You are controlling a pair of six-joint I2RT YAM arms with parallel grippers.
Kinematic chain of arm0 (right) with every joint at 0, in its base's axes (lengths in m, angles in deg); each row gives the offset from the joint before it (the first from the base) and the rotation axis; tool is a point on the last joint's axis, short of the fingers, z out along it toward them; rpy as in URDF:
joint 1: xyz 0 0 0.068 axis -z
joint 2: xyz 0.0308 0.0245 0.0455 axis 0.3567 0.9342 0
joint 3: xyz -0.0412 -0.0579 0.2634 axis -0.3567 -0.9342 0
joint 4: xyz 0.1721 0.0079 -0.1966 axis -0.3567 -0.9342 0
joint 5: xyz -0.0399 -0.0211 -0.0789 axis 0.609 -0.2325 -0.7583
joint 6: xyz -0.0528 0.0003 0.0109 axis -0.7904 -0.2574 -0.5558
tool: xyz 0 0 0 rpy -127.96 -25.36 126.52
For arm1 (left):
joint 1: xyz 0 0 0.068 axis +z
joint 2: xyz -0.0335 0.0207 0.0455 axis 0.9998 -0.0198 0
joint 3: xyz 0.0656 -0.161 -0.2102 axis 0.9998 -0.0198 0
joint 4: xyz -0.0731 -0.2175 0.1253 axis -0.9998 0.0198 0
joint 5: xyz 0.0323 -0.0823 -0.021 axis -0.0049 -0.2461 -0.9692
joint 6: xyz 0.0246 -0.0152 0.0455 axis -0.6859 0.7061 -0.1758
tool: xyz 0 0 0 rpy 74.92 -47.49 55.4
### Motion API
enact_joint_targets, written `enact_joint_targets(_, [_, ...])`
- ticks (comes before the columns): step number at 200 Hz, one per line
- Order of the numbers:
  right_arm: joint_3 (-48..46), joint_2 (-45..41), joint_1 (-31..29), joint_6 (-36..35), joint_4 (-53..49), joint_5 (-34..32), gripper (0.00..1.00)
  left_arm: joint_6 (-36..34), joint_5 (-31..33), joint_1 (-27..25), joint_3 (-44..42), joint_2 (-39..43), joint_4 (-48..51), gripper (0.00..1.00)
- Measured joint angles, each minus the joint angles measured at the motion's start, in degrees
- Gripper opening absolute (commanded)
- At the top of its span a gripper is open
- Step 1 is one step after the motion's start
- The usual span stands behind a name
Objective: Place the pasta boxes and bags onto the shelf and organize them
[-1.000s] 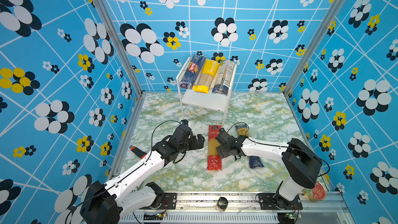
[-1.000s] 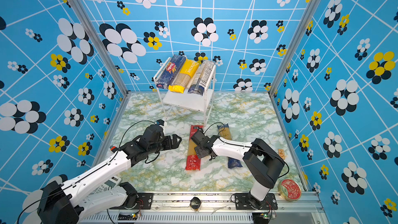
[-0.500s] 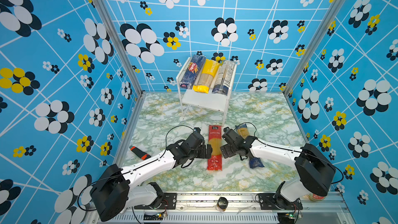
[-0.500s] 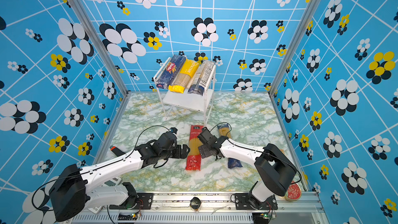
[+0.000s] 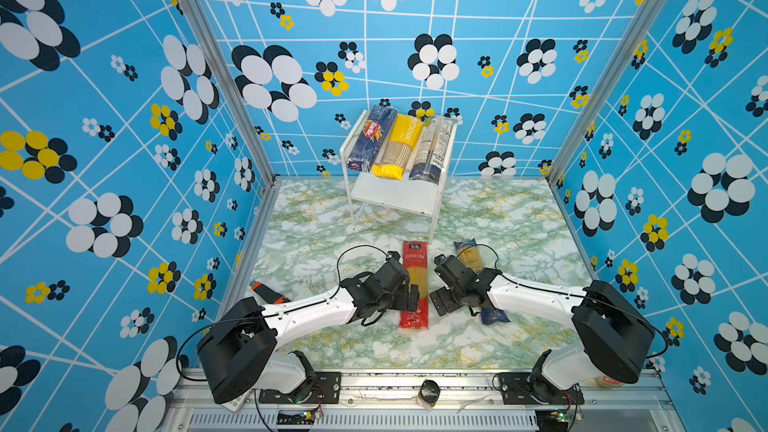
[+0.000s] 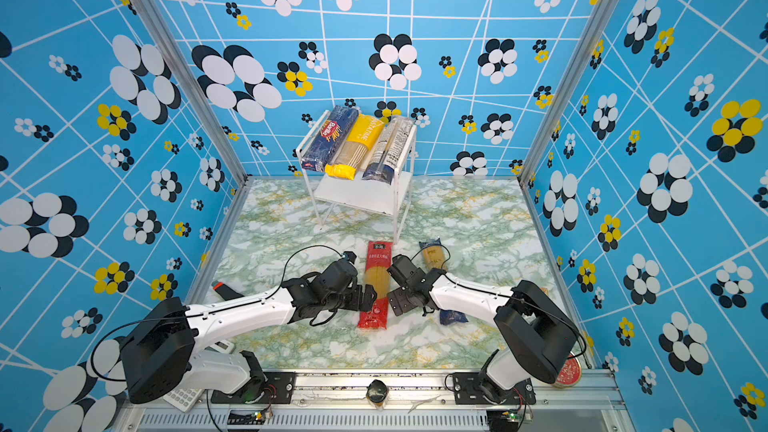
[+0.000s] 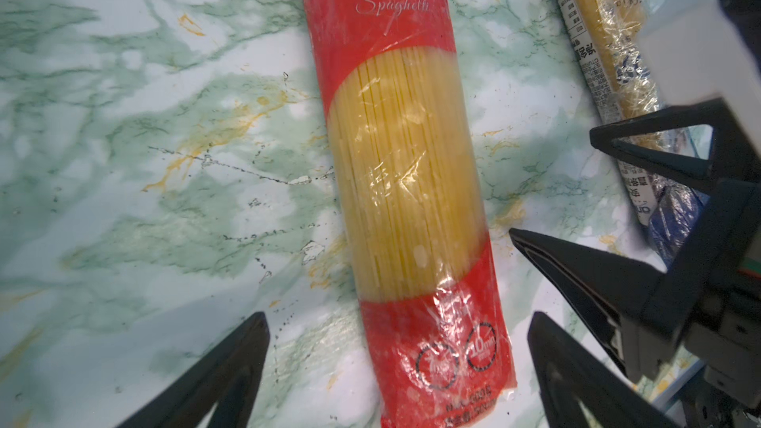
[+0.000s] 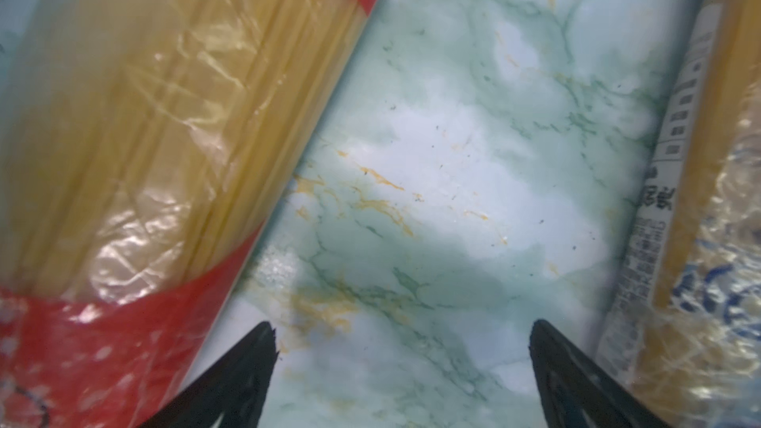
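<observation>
Now left fingers [image 7: 222,376] stand apart astride the red-ended bag [image 7: 407,166], right fingers [image 8: 239,372] apart just beside it.

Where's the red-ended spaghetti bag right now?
In both top views the red-ended spaghetti bag lies flat on the table, centre front, between the open left gripper and right gripper, with the gold-labelled bag to its right.

Black-orange tool [image 5: 270,293], red tin [image 6: 568,371], dark jar [image 5: 429,392]

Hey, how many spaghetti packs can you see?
5. Three lie side by side on the shelf's top tier: the Barilla box, the yellow bag, the white-labelled bag. Two lie on the table: the red-ended bag and the gold-labelled bag, partly hidden by the right arm.
</observation>
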Motion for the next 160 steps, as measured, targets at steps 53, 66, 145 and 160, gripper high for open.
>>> enact_joint_targets(53, [0.17, 2.10, -1.88, 1.11, 4.94, 2.97, 0.98, 1.46, 1.70, 0.00, -1.92, 2.91, -0.07, 0.99])
enact_joint_targets(66, [1.18, 3.78, -2.75, 1.62, 5.53, 3.28, 0.98, 2.05, 2.29, 0.00, -3.06, 4.37, 0.13, 0.99])
enact_joint_targets(145, [6.23, 9.16, -5.29, 2.34, 8.72, 5.64, 0.99, 1.99, 4.79, 0.11, -11.41, 13.53, -0.72, 0.99])
enact_joint_targets(160, [6.14, 8.52, -5.29, 1.95, 8.44, 5.22, 0.99, 1.05, 4.94, 0.11, -13.46, 13.70, -2.86, 0.99])
